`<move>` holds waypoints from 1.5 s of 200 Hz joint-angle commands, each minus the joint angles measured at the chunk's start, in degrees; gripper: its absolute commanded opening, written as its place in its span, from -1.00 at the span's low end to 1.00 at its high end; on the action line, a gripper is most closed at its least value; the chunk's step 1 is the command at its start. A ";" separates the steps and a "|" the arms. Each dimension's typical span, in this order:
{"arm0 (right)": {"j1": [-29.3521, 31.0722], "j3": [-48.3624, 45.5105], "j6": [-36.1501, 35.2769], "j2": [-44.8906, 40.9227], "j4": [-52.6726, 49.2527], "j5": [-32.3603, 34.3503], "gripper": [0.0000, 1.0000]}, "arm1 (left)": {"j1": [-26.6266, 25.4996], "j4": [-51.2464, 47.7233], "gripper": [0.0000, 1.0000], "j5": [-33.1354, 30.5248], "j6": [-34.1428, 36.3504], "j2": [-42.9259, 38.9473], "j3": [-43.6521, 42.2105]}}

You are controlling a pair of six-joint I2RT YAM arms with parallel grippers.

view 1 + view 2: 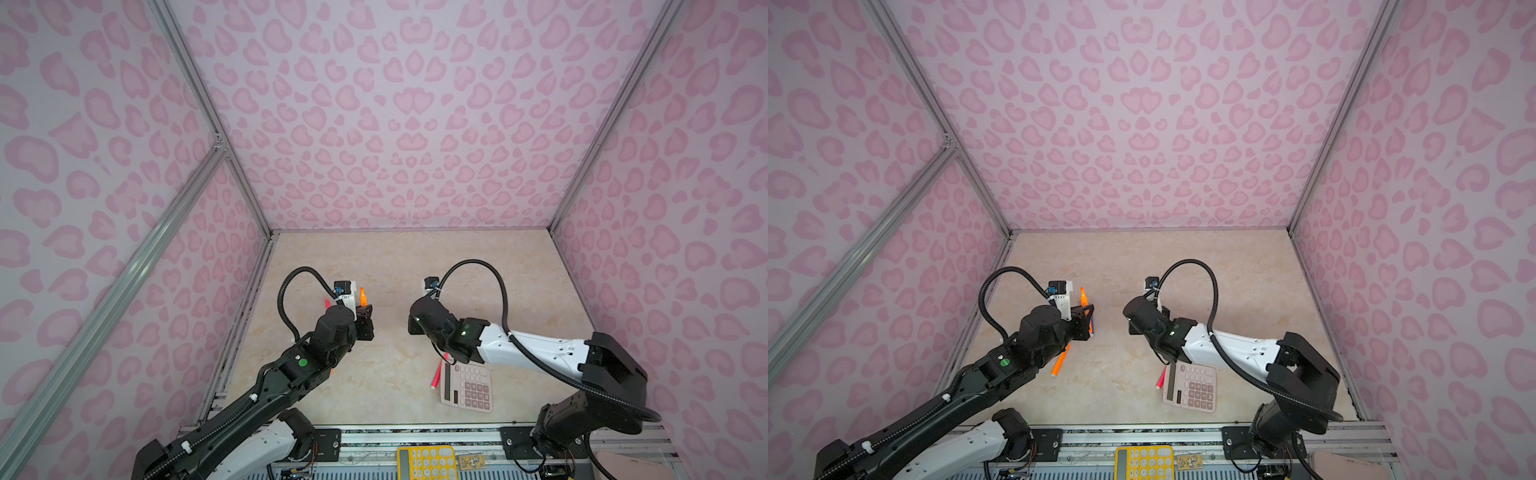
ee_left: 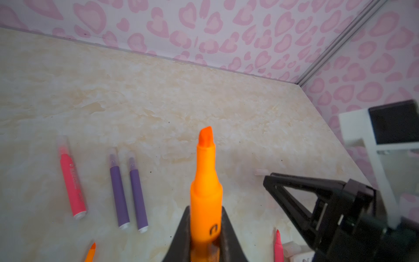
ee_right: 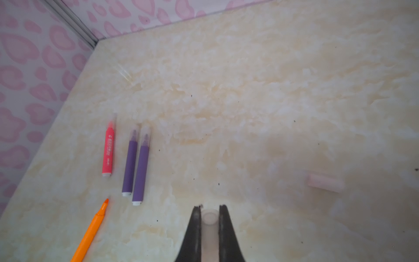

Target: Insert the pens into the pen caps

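Step in hand: seat the held pen in the held cap.

1. On the table (image 2: pixel 158 102) near my left pincer (image 2: pixel 205 212), on the side away from my right pincer (image 3: pixel 210 207), lie a capped pink-red pen (image 2: pixel 72 183) and two capped purple pens (image 2: pixel 119 192). These need nothing more, so I leave them.

2. My left pincer is clamped on the barrel of an orange highlighter pen (image 2: pixel 205 167). Its chisel tip is bare and projects well past the jaws. I should hold this arm steady as the fixed side.

3. My right pincer is clamped on a clear pen cap (image 3: pixel 209 218), with the open mouth facing out between the jaws. In both top views the two pincers stand apart, so insertion has not begun.

4. Procedure, as I judge it: turn the cap mouth to face the tip, bring both axes onto one line, then advance straight. A skewed approach could crush the tip or push the cap out of the grip.

5. A spare clear cap (image 3: pixel 325 182) lies on the table ahead of my right pincer.
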 commanded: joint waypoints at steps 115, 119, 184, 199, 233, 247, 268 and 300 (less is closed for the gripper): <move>-0.38 -5.18 -1.68 -13.09 23.54 -8.11 -1.00 | -5.93 16.66 -0.94 23.14 7.22 9.11 1.08; 0.13 -4.91 -1.92 -12.95 23.32 -7.82 -1.00 | -5.95 15.21 -0.94 22.68 7.22 9.02 1.11; 3.60 -3.08 -3.45 -11.80 22.21 -5.51 -1.00 | -6.04 13.47 -0.94 18.87 7.10 5.68 0.50; 3.63 -3.03 -3.49 -11.78 22.16 -5.51 -1.00 | -6.09 13.50 -0.94 18.87 7.05 5.49 0.47; 3.72 -2.90 -3.67 -11.89 22.01 -5.51 -1.00 | -6.10 13.31 -0.94 18.88 7.11 5.88 0.64; 3.81 -2.90 -3.69 -12.02 22.04 -5.42 -1.00 | -6.04 13.09 -0.94 18.66 7.22 6.01 0.79; 3.83 -2.66 -3.89 -11.99 21.72 -5.23 -1.00 | -6.12 13.05 -0.94 18.27 7.23 6.32 0.84; 3.86 -2.60 -3.82 -11.69 21.89 -5.77 -1.00 | -6.06 12.82 -0.94 18.43 7.22 7.13 1.20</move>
